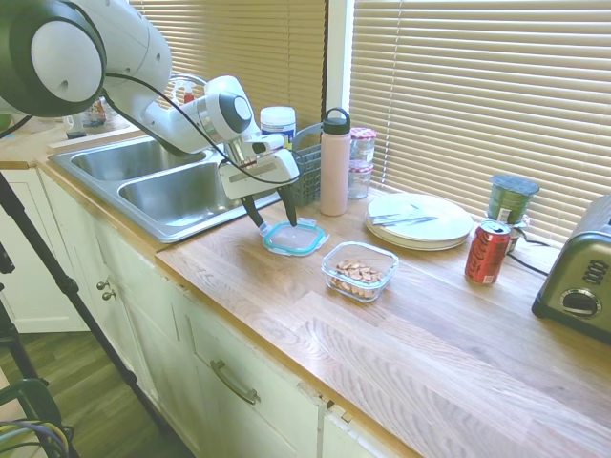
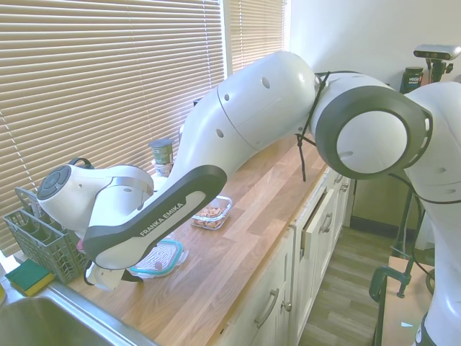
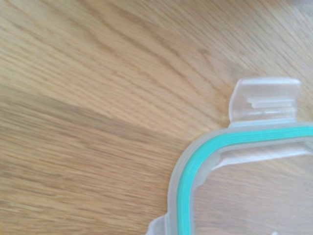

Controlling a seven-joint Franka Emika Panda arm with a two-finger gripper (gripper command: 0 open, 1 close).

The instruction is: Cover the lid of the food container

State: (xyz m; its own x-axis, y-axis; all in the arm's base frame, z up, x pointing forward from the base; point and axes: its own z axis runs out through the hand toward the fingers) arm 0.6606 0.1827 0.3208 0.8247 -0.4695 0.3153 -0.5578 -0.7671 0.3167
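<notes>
From the first exterior view I see the gripper point(image 1: 274, 218) spread open over the lid point(image 1: 295, 238), which lies flat on the wooden counter point(image 1: 401, 334) just beside the food container point(image 1: 360, 270). Second exterior view — the arm hides the fingers. Wrist view shows only one teal-rimmed corner and a snap tab point(image 3: 265, 98).

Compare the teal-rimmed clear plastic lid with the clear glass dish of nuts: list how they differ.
The flat teal-rimmed clear plastic lid lies flat on the wooden counter and holds nothing; the low-walled clear glass dish stands apart from it, open-topped, with brown nuts inside. The lid has a teal rim and snap tabs; the dish has neither. The robot's hand is at the lid, not the dish. Both are rounded squares.
</notes>
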